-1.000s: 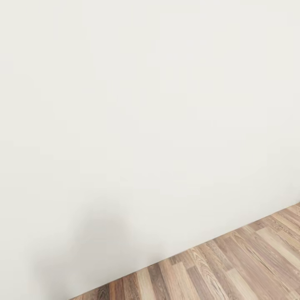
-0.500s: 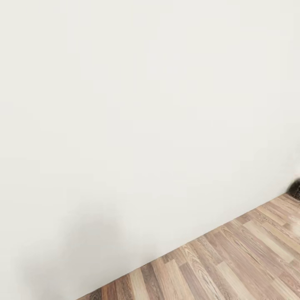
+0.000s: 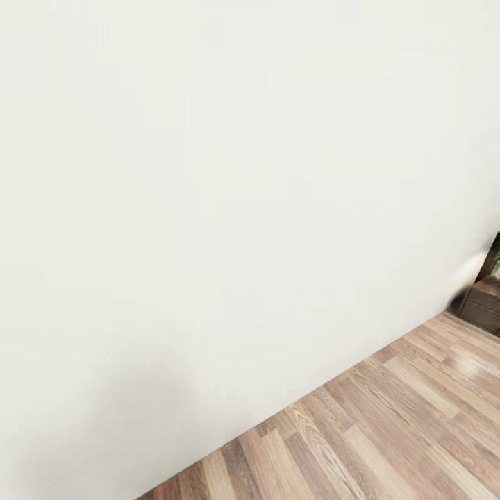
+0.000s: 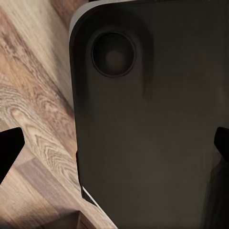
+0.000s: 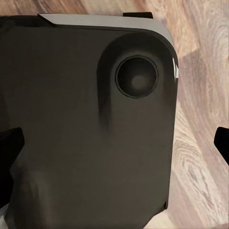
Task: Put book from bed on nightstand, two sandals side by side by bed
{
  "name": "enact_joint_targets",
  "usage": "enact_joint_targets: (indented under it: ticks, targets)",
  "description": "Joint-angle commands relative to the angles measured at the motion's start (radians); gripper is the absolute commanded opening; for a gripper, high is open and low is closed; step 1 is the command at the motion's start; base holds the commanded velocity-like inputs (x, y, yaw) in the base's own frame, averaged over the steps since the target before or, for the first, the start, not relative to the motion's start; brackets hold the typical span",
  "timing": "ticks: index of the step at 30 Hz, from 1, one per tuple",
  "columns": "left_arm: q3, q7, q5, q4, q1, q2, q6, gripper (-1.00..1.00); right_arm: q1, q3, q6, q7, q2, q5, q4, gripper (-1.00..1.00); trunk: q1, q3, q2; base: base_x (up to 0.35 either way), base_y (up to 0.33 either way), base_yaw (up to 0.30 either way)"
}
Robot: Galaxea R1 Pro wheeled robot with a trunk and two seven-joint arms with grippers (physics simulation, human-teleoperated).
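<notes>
The book, the bed and the sandals are out of view. In the head view a plain white wall (image 3: 229,208) meets the wood-plank floor (image 3: 389,430) of the room. In the left wrist view my left gripper (image 4: 114,145) is open, its dark fingertips (image 4: 9,150) far apart with nothing between them, hanging over my own dark base panel (image 4: 152,124). The right wrist view has my right gripper (image 5: 114,143) open the same way, fingertips (image 5: 9,143) wide apart above the dark base panel (image 5: 86,129).
A dark brown piece of furniture (image 3: 485,302) stands against the wall at the far right edge of the head view; I cannot tell what it is. Plank floor (image 4: 33,105) lies beside my base on both sides.
The head view has shifted: the camera turned, more floor shows at the right, and the dark furniture has come into the picture at the right edge.
</notes>
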Motion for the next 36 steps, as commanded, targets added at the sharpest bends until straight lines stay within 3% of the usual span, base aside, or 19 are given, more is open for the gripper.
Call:
enact_joint_targets:
  ticks: [1, 36]
  targets:
    - [-0.001, -0.001, -0.001, -0.001, 0.0, 0.0, -0.002, 1.0, -0.001, 0.0, -0.001, 0.001, 0.0, -0.001, 0.001, 1.0, 0.0, -0.001, 0.0, 0.0, 0.0, -0.186]
    - [0.0, -0.001, -0.001, -0.001, 0.0, 0.0, -0.002, 1.0, -0.001, 0.003, -0.002, 0.003, 0.0, -0.003, 0.001, 1.0, 0.0, -0.001, 0.0, 0.0, 0.0, -0.186]
